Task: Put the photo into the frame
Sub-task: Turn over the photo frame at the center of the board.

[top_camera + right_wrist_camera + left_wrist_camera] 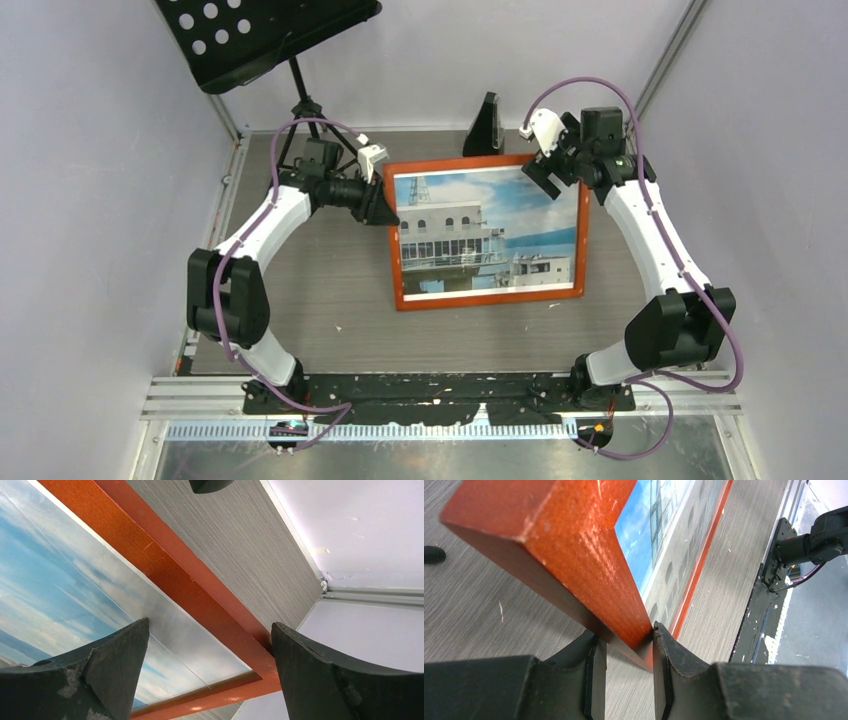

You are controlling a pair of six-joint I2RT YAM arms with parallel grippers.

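frame (490,297) mid-tabletop (320,290) toward far edge, long axis left-right | photo (480,225) showing inside it | left end effector (626,635) clamped on frame's left side | right end effector (210,630) spread wide, empty, over far-right corner

On the left arm (270,225) and right arm (650,235), white shells are being joined by black joint housings. Purple cables (590,80) are being run from the black base plate (440,392). The right gripper (210,625) is being shown with scuffed black fingers (320,675).
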